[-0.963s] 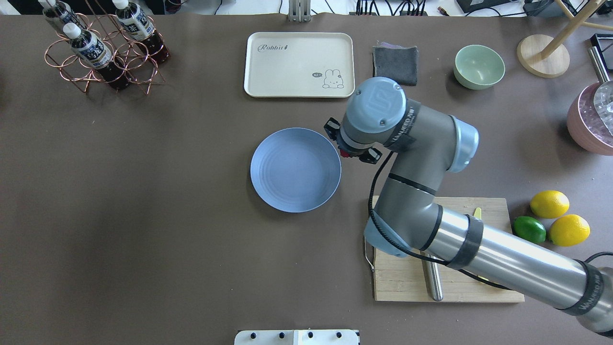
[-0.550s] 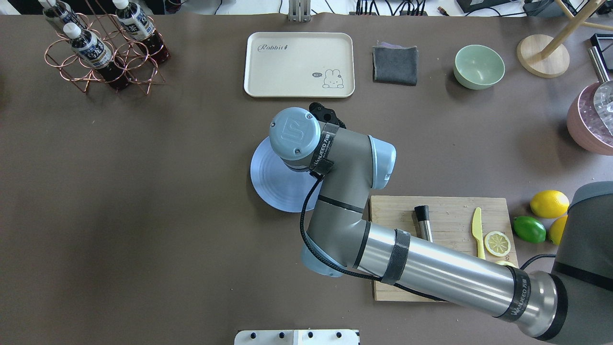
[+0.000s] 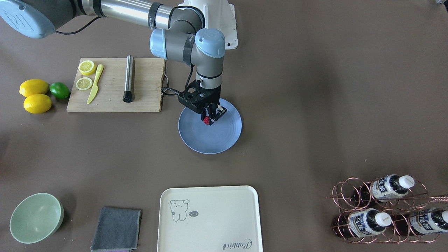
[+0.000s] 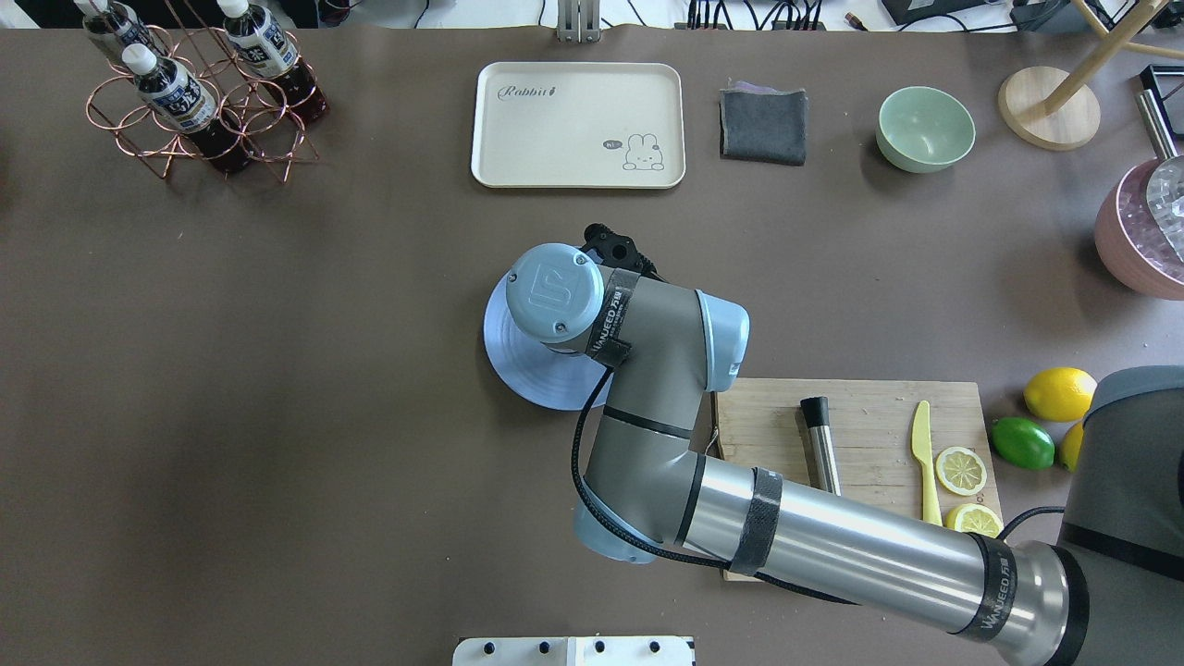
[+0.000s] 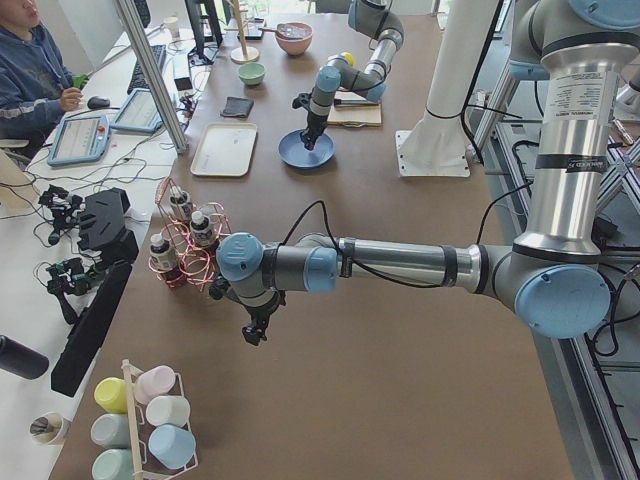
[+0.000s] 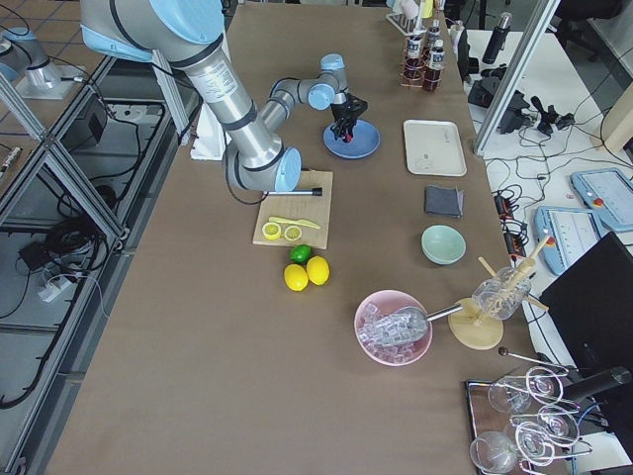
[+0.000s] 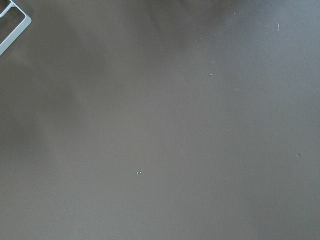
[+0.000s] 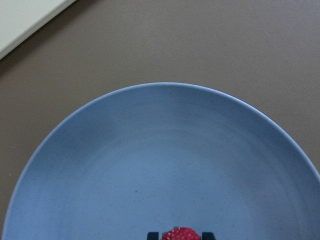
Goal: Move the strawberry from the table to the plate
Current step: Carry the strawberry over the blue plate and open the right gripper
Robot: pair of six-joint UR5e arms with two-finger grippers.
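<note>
Right gripper (image 3: pixel 210 117) pinched narrow on the strawberry (image 3: pixel 207 120), above the light-blue plate (image 3: pixel 217 141), inside its rim on the robot-side half. Bare table (image 3: pixel 297 105) surrounds the plate; cutting board (image 3: pixel 147 91) lies near its edge. Left gripper (image 5: pixel 256 330): opening cannot be told.

The light-blue plate (image 8: pixel 165 165) fills the lower frame. At 6 o'clock the red strawberry (image 8: pixel 181 234) sits pinched between the right gripper (image 8: pixel 181 236)'s two dark fingertips (image 8: pixel 152 235). Brown table (image 8: pixel 200 45) lies beyond the rim, with a cream tray (image 8: pixel 22 15) corner at 10 o'clock
</note>
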